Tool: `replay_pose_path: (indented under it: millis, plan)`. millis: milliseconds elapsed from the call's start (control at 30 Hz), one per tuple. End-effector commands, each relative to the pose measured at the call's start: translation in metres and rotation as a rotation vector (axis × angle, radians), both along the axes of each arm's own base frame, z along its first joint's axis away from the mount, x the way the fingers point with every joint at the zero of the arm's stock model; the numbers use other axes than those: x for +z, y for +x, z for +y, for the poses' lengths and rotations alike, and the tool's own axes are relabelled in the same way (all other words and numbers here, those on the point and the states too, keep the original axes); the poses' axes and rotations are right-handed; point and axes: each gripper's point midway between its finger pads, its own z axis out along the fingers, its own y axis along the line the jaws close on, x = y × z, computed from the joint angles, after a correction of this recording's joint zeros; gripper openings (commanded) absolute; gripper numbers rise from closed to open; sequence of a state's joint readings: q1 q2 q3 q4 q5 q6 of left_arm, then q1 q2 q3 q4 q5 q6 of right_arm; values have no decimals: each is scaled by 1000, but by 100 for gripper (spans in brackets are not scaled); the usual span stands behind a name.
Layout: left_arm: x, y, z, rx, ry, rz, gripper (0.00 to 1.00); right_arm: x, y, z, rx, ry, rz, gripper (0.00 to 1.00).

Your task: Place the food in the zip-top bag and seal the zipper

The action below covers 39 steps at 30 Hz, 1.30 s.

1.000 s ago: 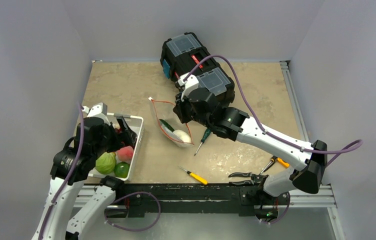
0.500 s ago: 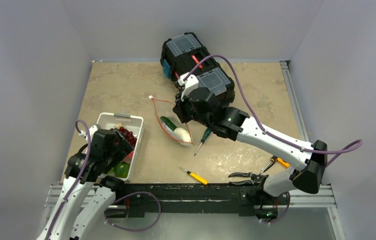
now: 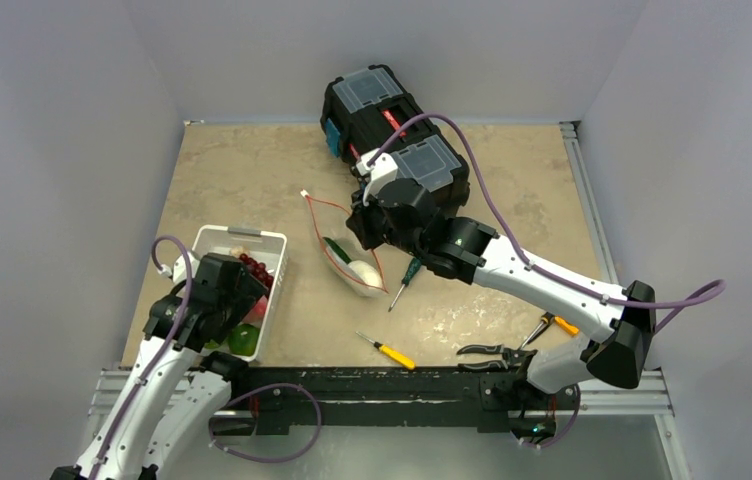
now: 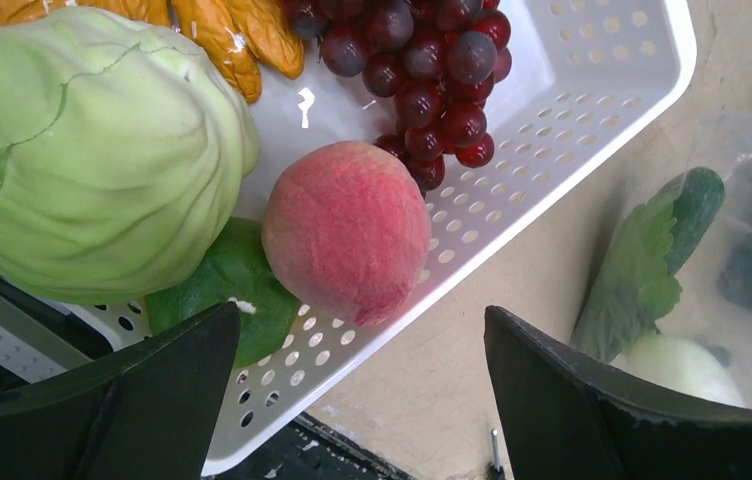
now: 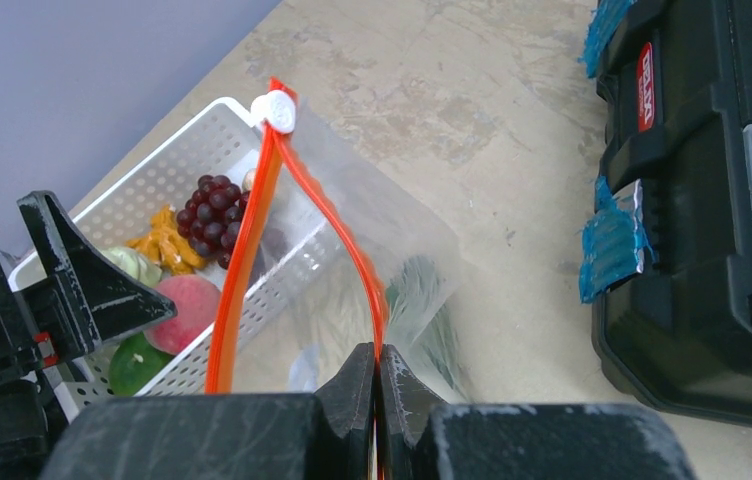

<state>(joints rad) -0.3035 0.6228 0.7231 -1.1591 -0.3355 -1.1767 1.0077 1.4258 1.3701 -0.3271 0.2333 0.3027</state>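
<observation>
Evidently the clear, floppy plastic zip-top bag (image 3: pixel 344 262) lies near the middle of the beige counter (image 3: pixel 242 170) in the top view. It is a limp thing with no stiffness of its own. Its mouth gapes only because the right claw (image 5: pixel 377 352), pressed together at the bottom centre of the right wrist view, pinches one side of the thin orange-red zipper strip (image 5: pixel 237 270) and holds it up. The strip runs to a small white tab (image 5: pixel 274 110) in the upper left of that view. A white radish (image 4: pixel 679 365) and a dark cucumber (image 4: pixel 700 200) are already inside, at the right edge of the left wrist view. The rest of the food sits in the white slotted plastic basket (image 4: pixel 592 90): a pale green cabbage (image 4: pixel 92 150), a pink peach (image 4: pixel 345 230), purple grapes (image 4: pixel 422 70), an orange-yellow ginger root and a green round fruit (image 4: pixel 242 295) half hidden beneath. The left claw (image 4: pixel 362 315) hangs spread and empty over the peach. That peach looks light, hard and smoothly rounded, so it may squirt out of a shallow pinch; a grip across its widest part seems safest. The knobbly grapes are better taken across the bunch, while the cabbage looks broad enough to need a full spread.
</observation>
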Motion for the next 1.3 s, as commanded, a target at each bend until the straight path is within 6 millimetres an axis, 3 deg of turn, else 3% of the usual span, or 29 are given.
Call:
replay_pose_path:
  millis: [0,467,767,1267]
  plan:
    - [-2,15,6,76,9,-56,90,29,-2,-2,-2,83,-43,0]
    - [-30,18,5,116,20,28,86,28,-3,-1,5,82,-43,0]
    - [-38,13,7,132,28,56,80,29,-6,-1,14,95,-41,0]
    - [-22,12,12,122,46,11,43,28,-7,-4,6,100,-36,0]
